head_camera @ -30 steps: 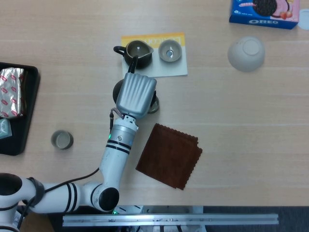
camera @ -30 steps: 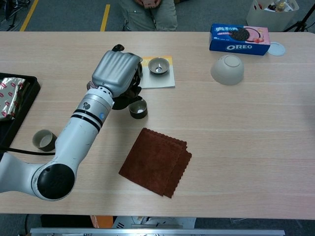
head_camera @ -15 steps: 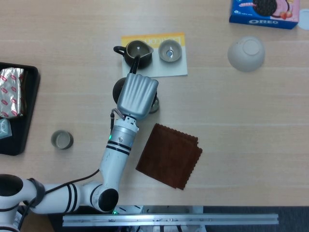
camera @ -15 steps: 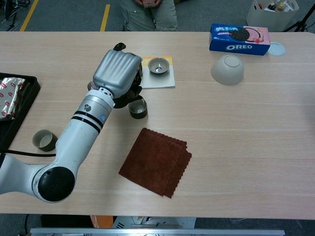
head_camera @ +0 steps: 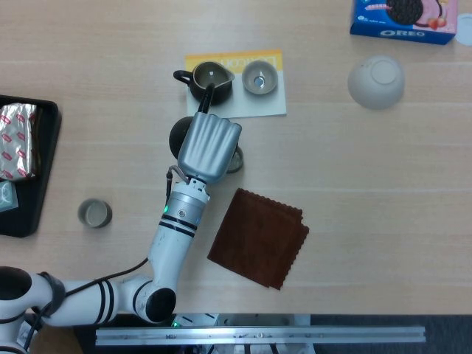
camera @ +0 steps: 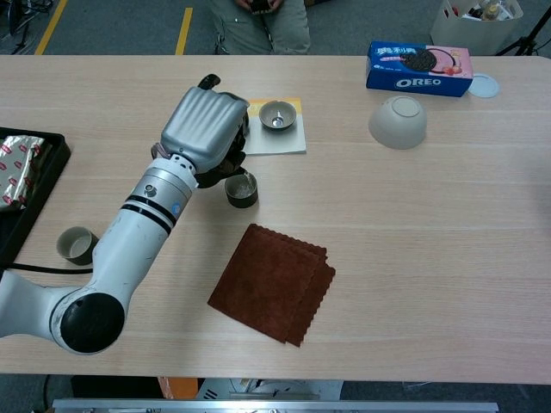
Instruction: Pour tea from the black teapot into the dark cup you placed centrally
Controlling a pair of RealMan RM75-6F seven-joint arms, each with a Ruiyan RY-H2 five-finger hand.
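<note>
My left hand (head_camera: 209,146) hangs over the table's middle with its silver back facing up, and its fingers are hidden beneath it. It grips the black teapot (head_camera: 178,133), of which only a dark round edge shows at the hand's left side. Right beside the hand stands the dark cup (head_camera: 235,159), half covered by it. In the chest view the left hand (camera: 204,129) sits just above and left of the dark cup (camera: 243,190), with the teapot (camera: 229,158) dark beneath the palm. No frame shows the right hand.
Behind the hand, a yellow-and-white mat (head_camera: 254,107) carries a dark handled pitcher (head_camera: 211,79) and a small metal cup (head_camera: 259,77). A brown cloth (head_camera: 259,237) lies near the front. An olive cup (head_camera: 95,213) and a black tray (head_camera: 40,184) are left; a white bowl (head_camera: 376,81) and an Oreo box (head_camera: 402,18) far right.
The left hand with the teapot has stayed in place. The dark cup has stayed where it was.
</note>
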